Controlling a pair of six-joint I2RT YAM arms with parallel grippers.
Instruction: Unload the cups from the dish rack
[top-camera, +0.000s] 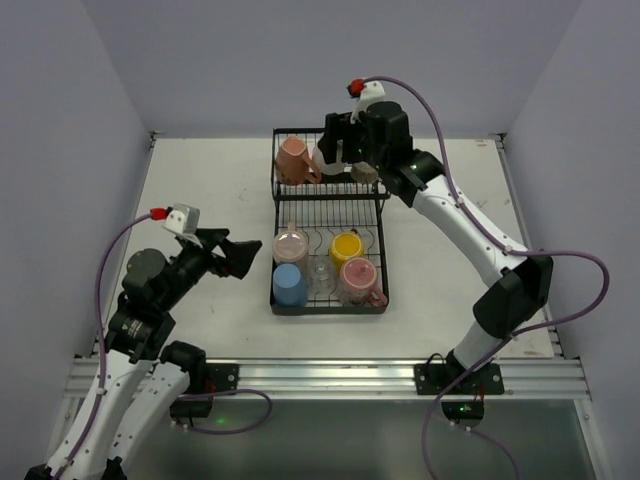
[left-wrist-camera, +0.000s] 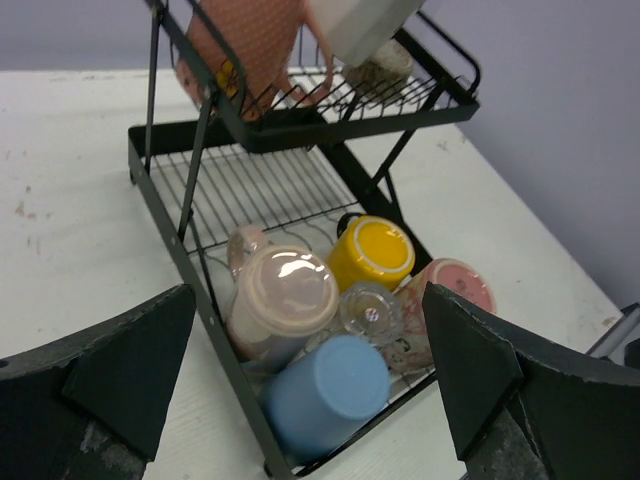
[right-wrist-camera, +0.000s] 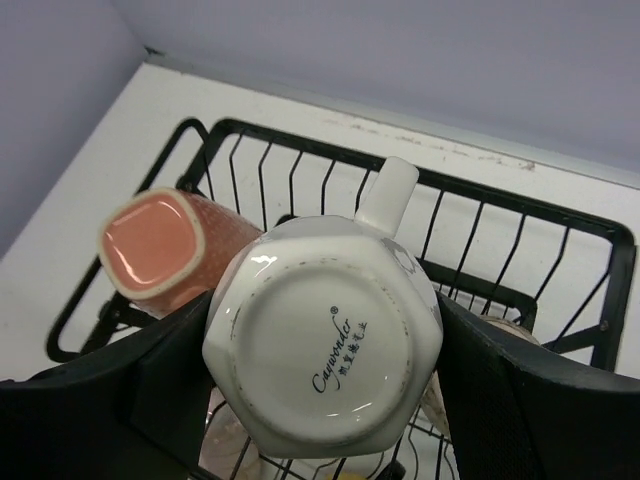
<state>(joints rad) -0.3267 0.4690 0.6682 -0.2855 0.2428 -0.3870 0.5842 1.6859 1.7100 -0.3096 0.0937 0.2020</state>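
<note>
Five cups (top-camera: 347, 245) on the dish rack's (top-camera: 330, 215) near lower tier, mugs (top-camera: 293, 158) on its upper shelf

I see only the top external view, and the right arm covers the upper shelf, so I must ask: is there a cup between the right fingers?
Observer: Yes. In the right wrist view a white mug sits bottom-up between the fingers of the right gripper. Whether they press it, I cannot tell.
Operator: Where does its handle point?
Observer: Toward the far rim of the dish rack.
Operator: And the blue cup below, is its mouth up?
Observer: No. The left wrist view shows the closed bottom of the blue cup.
</note>
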